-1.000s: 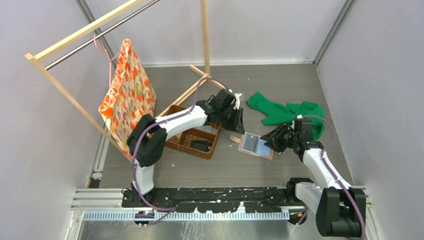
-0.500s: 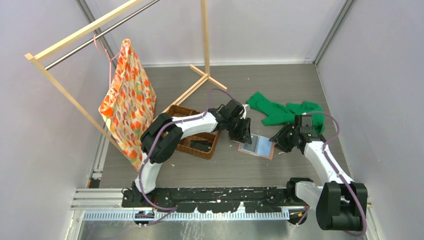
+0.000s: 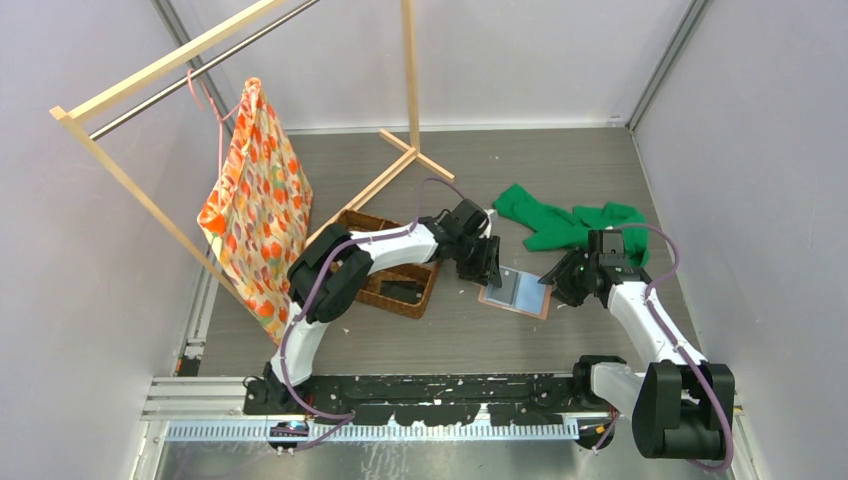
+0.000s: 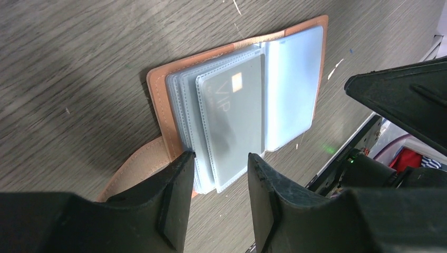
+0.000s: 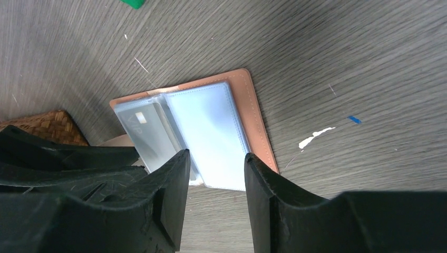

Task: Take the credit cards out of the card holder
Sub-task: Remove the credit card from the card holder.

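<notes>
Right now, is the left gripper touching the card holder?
Cannot tell. In the left wrist view the left gripper straddles the clear sleeves of the card holder, jaws open, but no contact or gap shows plainly.

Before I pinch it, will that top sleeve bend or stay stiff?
Likely stiff where the VIP card fills it. The pale sleeve beside it seems empty, so probably floppy. The card holder lies thin and flat, so may slide if pushed.
</notes>
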{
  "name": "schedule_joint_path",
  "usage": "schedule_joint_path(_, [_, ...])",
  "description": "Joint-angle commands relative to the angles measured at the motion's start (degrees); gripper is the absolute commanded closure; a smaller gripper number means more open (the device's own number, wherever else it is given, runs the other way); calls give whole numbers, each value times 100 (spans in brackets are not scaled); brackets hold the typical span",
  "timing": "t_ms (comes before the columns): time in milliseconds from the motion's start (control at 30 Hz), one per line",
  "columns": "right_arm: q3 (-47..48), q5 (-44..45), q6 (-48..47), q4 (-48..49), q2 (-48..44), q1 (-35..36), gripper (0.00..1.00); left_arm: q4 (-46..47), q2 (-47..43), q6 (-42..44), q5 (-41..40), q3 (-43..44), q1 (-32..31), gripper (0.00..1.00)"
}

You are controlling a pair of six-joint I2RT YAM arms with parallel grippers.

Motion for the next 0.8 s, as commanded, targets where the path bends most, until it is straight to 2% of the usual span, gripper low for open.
schedule_joint_path(0, [-15, 116, -89, 20, 19, -16, 52, 160, 79, -3, 166, 206, -15, 57])
schedule_joint_path(233, [-142, 138, -74, 152, 136, -24, 52, 338, -61, -77, 377, 214, -31, 61])
schedule_joint_path(533, [-297, 90, 8, 375, 386, -24, 52, 319, -85, -78, 505, 357, -93, 61])
schedule_joint_path(767, [-287, 250, 49, 284, 181, -24, 52, 282, -126, -74, 442, 360, -129, 61])
